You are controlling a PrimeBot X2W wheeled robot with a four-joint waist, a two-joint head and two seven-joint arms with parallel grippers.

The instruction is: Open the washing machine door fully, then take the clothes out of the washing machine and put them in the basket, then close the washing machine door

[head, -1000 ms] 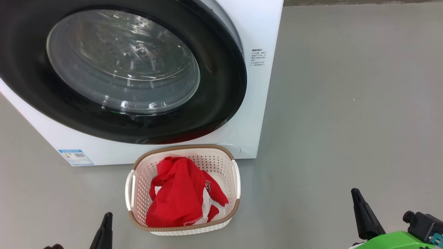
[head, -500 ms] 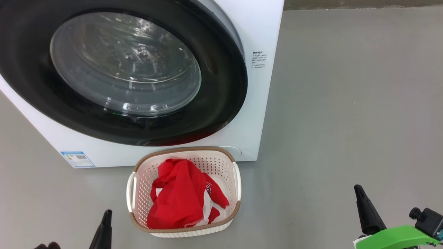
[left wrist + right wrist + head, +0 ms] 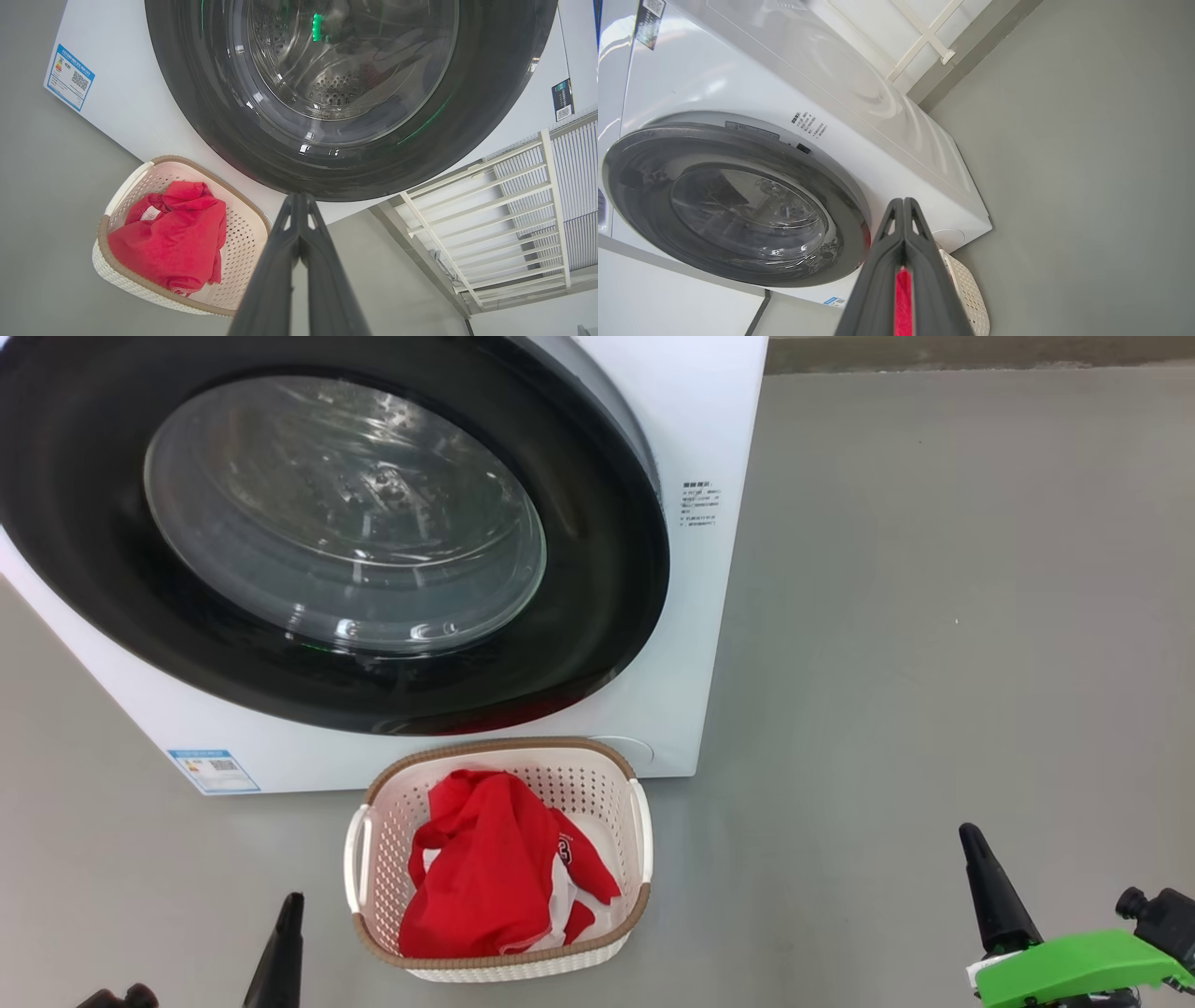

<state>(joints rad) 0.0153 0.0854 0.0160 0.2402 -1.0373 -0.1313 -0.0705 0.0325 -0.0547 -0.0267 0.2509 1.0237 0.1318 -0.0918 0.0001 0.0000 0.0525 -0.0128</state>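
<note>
Left tool (image 3: 293, 903) and right tool (image 3: 971, 835), both closed and empty, flank the basket (image 3: 499, 971) on the floor (image 3: 887, 616). Red clothes (image 3: 485, 868) lie in the basket, between the tools. Beyond them the door (image 3: 597, 616) sits closed on the washer (image 3: 709, 411).

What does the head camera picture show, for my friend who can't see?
A white washing machine stands with its round black-rimmed door shut; before it on the grey floor, a cream basket holds red clothes. The left gripper and right gripper, both shut, point up below.
</note>
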